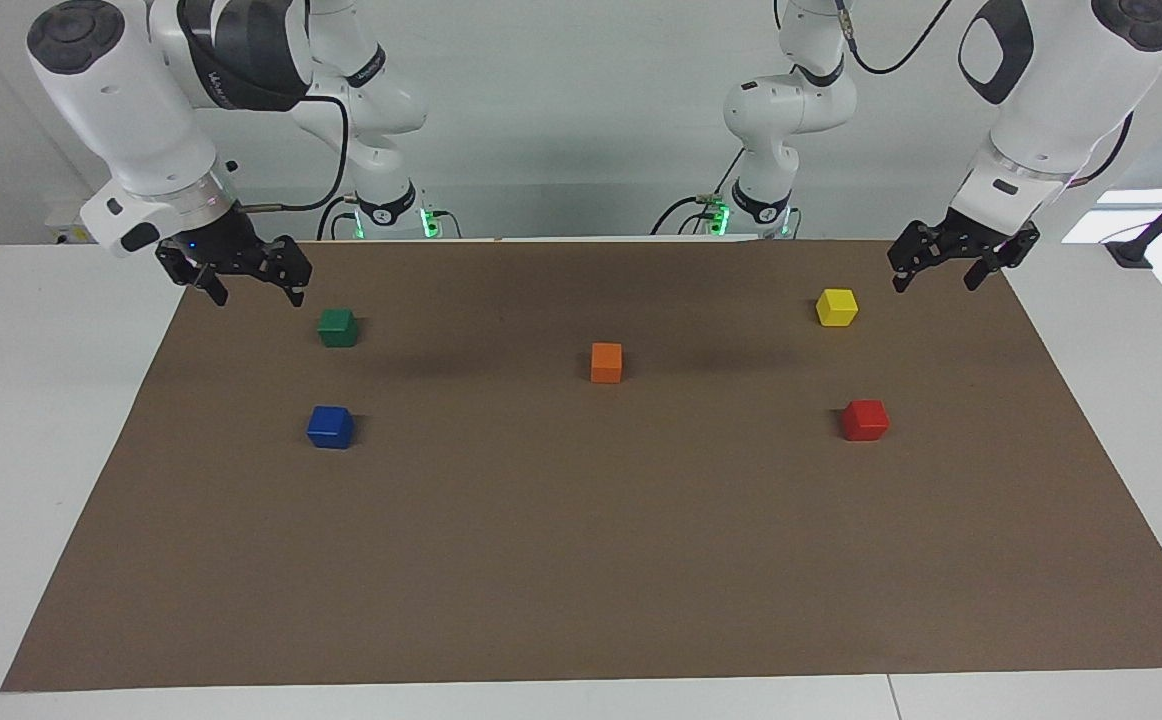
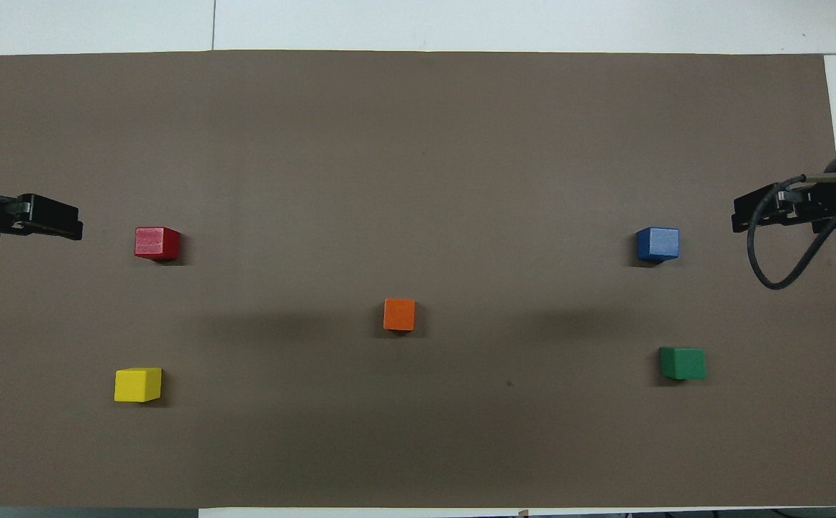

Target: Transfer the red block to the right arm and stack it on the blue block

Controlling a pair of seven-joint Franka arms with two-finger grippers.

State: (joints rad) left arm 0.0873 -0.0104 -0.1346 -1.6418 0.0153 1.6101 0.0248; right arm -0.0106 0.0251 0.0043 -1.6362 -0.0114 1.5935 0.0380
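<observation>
The red block [image 1: 864, 420] [image 2: 157, 242] sits on the brown mat toward the left arm's end, farther from the robots than the yellow block. The blue block [image 1: 330, 427] [image 2: 657, 243] sits toward the right arm's end, farther from the robots than the green block. My left gripper [image 1: 935, 286] [image 2: 65, 223] hangs open and empty above the mat's edge, beside the red block. My right gripper [image 1: 258, 297] [image 2: 742, 216], with a blue light at its wrist, hangs open and empty above the mat's edge, beside the blue block. Neither gripper touches a block.
A yellow block [image 1: 836, 307] [image 2: 137, 384], an orange block [image 1: 606, 362] [image 2: 399, 314] at mid-table and a green block [image 1: 338, 327] [image 2: 683, 362] stand apart on the brown mat [image 1: 581, 560]. White table surrounds the mat.
</observation>
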